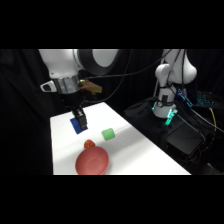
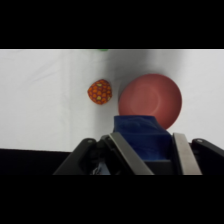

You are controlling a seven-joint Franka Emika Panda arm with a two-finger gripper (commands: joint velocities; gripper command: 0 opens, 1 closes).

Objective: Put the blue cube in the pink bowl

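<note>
My gripper [image 1: 78,121] hangs above the white table [image 1: 130,145], shut on the blue cube [image 1: 77,125]. In the wrist view the blue cube [image 2: 141,136] sits between the two fingers [image 2: 184,152], lifted off the table. The pink bowl [image 1: 92,162] rests near the table's front edge, below and slightly right of the gripper. From the wrist the pink bowl [image 2: 151,99] lies just beyond the held cube, nothing inside it.
A light-green cube [image 1: 108,134] sits to the right of the gripper. A small orange-red round thing [image 1: 89,144] lies right behind the bowl, also seen as the orange patterned ball [image 2: 100,92] left of the bowl. The arm's base [image 1: 167,95] stands beyond the table's right side.
</note>
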